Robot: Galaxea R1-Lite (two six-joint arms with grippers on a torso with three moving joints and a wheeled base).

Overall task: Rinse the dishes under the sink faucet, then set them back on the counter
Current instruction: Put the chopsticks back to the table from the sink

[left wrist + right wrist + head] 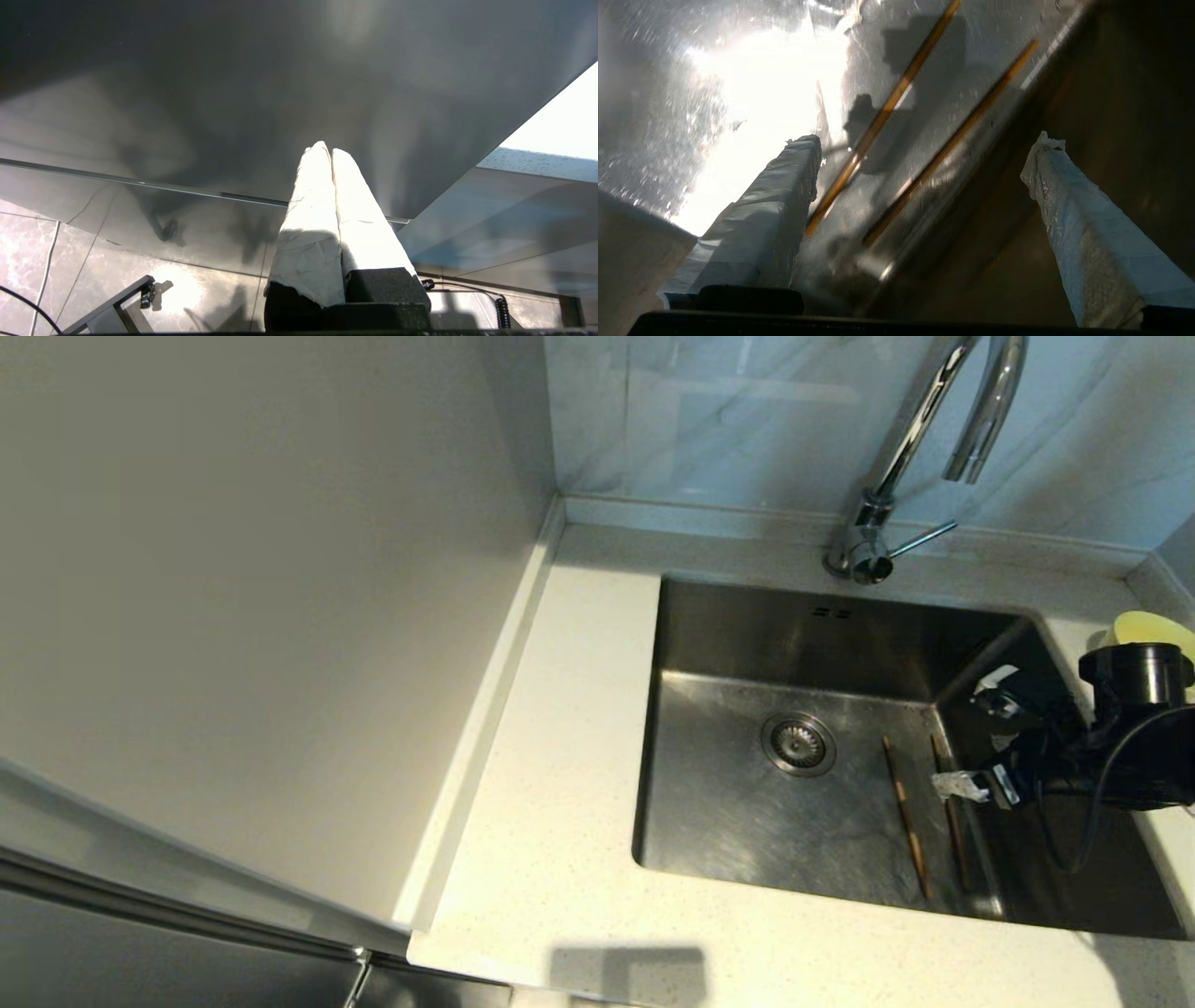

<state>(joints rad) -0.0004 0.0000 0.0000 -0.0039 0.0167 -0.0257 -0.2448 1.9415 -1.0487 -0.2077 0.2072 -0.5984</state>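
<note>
The square brushed stainless steel sink (747, 821) is set into the off-white, finely speckled counter (551, 821), with a round metal drain strainer (798, 743) in its floor and 2 small overflow slots (831, 612) high on its back wall. On the sink floor, toward the right wall, lie 2 thin brown wooden chopsticks (907, 817), roughly parallel and slightly apart, the right one close to where the floor meets the wall. The right gripper (976, 737) reaches into the sink from the right side, its jaws spread wide and holding nothing; in the right wrist view both chopsticks (887, 112) lie between and beyond the 2 white-wrapped fingers (775, 196), untouched. The tall chrome gooseneck faucet (896, 457) stands behind the sink, its thin side lever pointing right. On the counter at the right edge, partly hidden behind the arm, sits a yellow-green bowl (1153, 630); what may be a second bowl beside it is too hidden to name. The left gripper (329, 154) hangs in front of a dark cabinet front, its jaws pressed together and empty.
</note>
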